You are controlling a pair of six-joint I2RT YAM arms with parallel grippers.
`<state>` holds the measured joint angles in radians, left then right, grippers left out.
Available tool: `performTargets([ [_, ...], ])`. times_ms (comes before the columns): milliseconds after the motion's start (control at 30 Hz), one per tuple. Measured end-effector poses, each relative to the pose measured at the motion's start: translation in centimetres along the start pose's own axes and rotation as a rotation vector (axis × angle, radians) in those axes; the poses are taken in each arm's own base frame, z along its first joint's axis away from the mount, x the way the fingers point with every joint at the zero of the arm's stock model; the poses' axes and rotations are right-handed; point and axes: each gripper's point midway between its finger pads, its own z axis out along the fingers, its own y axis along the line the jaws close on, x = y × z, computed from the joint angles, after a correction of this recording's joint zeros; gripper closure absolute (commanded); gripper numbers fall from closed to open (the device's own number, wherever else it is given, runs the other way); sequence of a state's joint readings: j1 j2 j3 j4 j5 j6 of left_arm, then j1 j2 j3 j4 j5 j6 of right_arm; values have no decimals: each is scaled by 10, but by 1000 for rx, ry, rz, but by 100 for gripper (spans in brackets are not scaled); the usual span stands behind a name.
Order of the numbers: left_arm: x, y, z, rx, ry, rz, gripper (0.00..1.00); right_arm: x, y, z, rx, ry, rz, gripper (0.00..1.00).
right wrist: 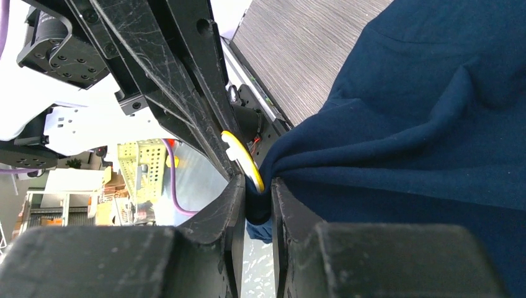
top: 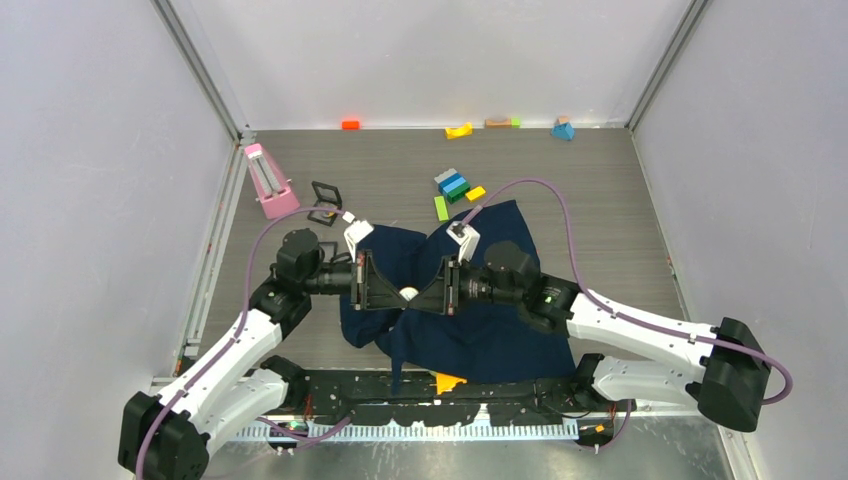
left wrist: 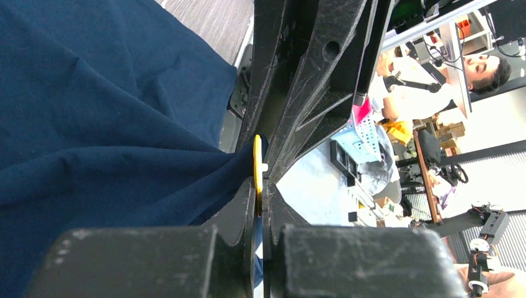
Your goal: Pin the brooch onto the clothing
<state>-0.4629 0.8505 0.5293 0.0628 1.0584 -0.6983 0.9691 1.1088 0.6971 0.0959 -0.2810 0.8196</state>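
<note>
Two pincers meet tip to tip above the middle of the table (top: pixel 600 200), over the dark navy shirt (top: pixel 480 340) that lies rumpled between the arms. The left pincer (left wrist: pixel 261 192) is closed tight, its fingers pressed on the edge of the brooch (left wrist: pixel 257 162). The brooch is a thin orange-gold disc seen edge-on, with a small pale stud on its right side, and a fold of the shirt lies against its left face. The right pincer (right wrist: pixel 256 202) has its jaws slightly apart, with a bunch of navy fabric clamped in the gap. From that wrist view the brooch's yellow rim curves down to the same gap. It seems to touch a finger there, though whether it is gripped too is hard to tell. From overhead the brooch shows as a pale round spot between the two tips. Coloured blocks (top: pixel 455 186) lie beyond the shirt, and a pink wedge-shaped object (top: pixel 270 182) stands at the far left.
</note>
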Motion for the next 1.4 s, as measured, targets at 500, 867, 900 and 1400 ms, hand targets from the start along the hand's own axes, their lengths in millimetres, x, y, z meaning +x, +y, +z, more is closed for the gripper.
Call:
performTargets([
  [500,2,7,2,-33,-10,-14,100,1,-10,3,39,25,78,99],
  [867,6,17,3,-92,10,12,100,1,-14,3,47,11,99,99],
  [900,7,18,2,-99,17,17,100,2,-15,3,45,10,99,99],
  [1400,-2,18,-1,-130,44,82,100,-8,-9,-1,8,-56,51,90],
])
